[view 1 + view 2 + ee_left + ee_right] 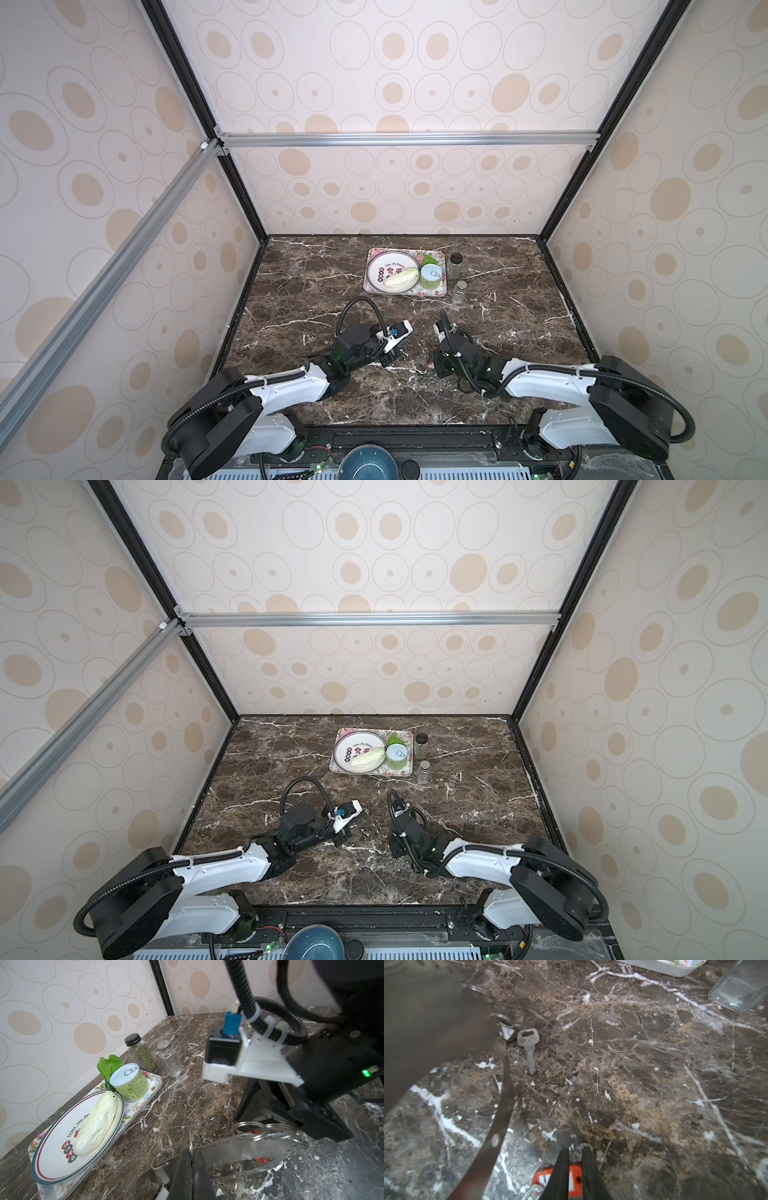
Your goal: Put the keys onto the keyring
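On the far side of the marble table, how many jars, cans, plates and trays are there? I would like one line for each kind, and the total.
Square clear glass spice jars: 2, one black-lidded jar and one metal-lidded jar
Green metal can: 1
Round white ceramic plate: 1
Flowered rectangular tray: 1
Total: 5

My left end effector: jaws pressed together, well above the surface.
My right end effector: jaws narrowly apart, much lower.
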